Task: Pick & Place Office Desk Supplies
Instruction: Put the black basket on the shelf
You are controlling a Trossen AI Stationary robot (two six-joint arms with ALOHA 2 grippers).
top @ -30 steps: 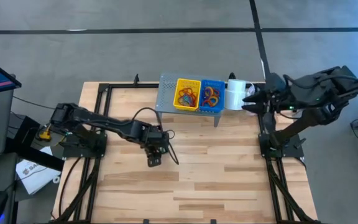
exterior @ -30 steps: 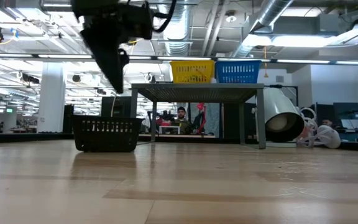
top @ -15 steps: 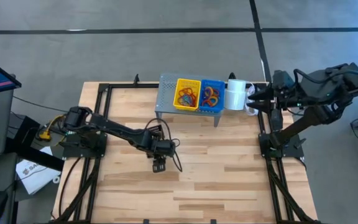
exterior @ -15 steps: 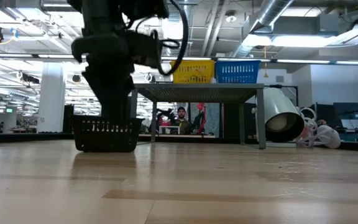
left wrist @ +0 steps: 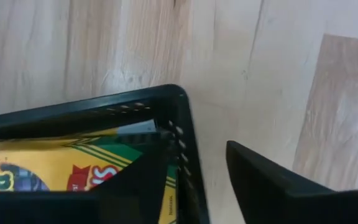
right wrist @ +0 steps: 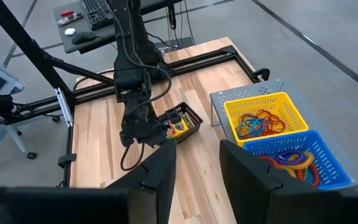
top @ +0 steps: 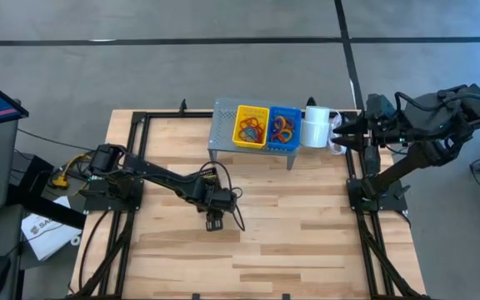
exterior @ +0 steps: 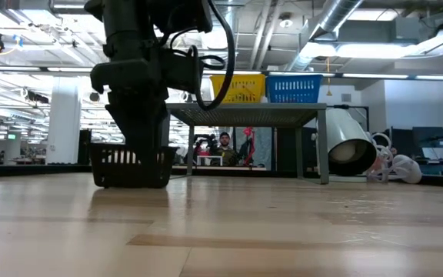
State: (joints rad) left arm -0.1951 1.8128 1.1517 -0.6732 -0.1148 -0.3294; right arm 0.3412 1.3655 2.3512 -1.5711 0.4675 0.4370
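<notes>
The left gripper [left wrist: 201, 180] straddles the wall of the black mesh basket [left wrist: 104, 112] holding a yellow-and-green crayon box [left wrist: 61, 171], jaws open, probably to grasp it, while the right gripper [right wrist: 194, 165] waits partly open to the right of the grey perforated metal riser [top: 223, 125].

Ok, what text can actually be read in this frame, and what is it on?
Crayon box in the black basket: red lettering, partly covered by the left gripper's finger, not readable as a word; the fine print on its edge is too small.
White sheet left of the table: "SA", the rest too small.
Nothing else legible.
</notes>
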